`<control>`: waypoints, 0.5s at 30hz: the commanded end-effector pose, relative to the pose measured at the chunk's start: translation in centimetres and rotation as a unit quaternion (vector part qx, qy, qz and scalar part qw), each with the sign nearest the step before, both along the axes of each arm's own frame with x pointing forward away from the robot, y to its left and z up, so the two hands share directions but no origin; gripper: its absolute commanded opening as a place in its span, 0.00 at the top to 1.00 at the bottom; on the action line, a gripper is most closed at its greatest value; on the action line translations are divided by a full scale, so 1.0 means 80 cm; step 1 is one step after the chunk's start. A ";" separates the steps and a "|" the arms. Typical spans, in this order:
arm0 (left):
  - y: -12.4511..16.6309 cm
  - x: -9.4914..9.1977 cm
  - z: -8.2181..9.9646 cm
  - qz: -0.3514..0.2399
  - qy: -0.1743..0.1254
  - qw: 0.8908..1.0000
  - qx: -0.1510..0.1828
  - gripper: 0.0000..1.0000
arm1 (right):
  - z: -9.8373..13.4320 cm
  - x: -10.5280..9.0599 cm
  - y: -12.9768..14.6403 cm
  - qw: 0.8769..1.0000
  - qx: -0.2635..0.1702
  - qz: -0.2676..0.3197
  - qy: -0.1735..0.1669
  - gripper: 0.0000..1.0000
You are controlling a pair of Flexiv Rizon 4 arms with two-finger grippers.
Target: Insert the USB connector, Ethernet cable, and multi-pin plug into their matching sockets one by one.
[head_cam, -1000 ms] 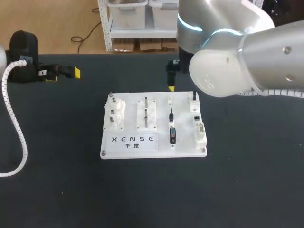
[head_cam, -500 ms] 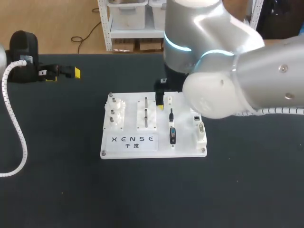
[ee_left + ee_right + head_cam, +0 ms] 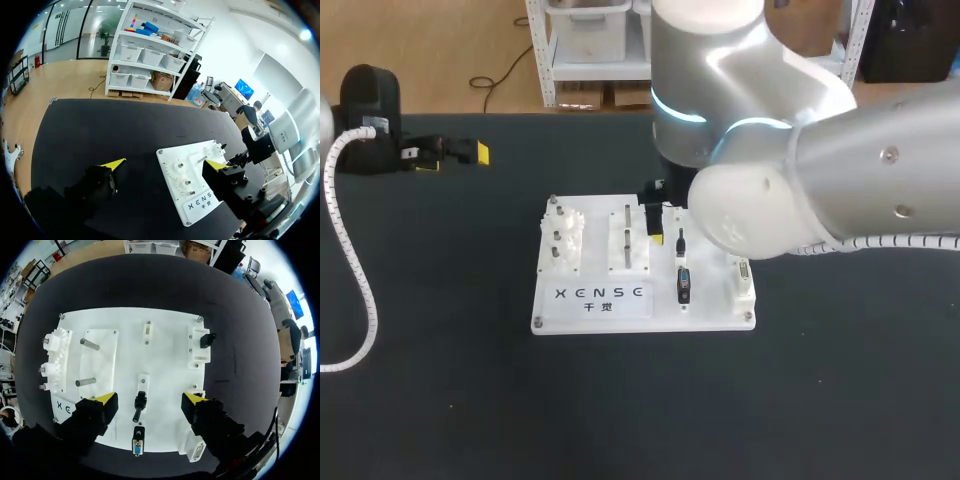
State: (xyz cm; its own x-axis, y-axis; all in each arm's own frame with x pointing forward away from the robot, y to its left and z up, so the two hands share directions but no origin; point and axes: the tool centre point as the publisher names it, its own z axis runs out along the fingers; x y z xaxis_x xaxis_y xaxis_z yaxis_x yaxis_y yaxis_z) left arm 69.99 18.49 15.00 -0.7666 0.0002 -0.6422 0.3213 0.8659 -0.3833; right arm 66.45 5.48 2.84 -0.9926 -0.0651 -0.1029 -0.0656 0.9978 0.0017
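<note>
White board (image 3: pixel 165 340) beneath right gripper (image 3: pixel 150 398)

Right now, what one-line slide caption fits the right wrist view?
Right hand open above the white board, a black connector lying between its yellow fingertips.

A white board (image 3: pixel 590 312) bearing black lettering (image 3: pixel 600 292) is standing out against a matte black table (image 3: pixel 440 400). The right arm (image 3: pixel 790 150) is gleaming silver-grey, a pale blue ring glowing around it. The right gripper (image 3: pixel 150 398) and the left gripper (image 3: pixel 165 164) are both showing black fingers tipped in bright yellow. A black USB connector (image 3: pixel 139 405) and a black, blue-faced multi-pin plug (image 3: pixel 136 446) are contrasting with the board. A white ribbed hose (image 3: pixel 350 260) is showing beside the left arm's black wrist (image 3: pixel 370 120).
</note>
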 end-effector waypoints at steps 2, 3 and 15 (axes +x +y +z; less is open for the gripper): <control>0.000 0.000 0.000 0.000 0.000 1.000 0.000 0.00 | -0.008 0.003 0.000 1.000 0.003 -0.005 0.010 0.55; 0.000 0.000 0.000 0.000 0.000 1.000 0.000 0.00 | -0.009 0.003 0.001 1.000 0.003 -0.005 0.010 0.56; 0.000 0.000 0.000 0.000 0.000 1.000 0.000 0.00 | -0.024 0.000 0.012 1.000 0.000 0.001 0.021 0.68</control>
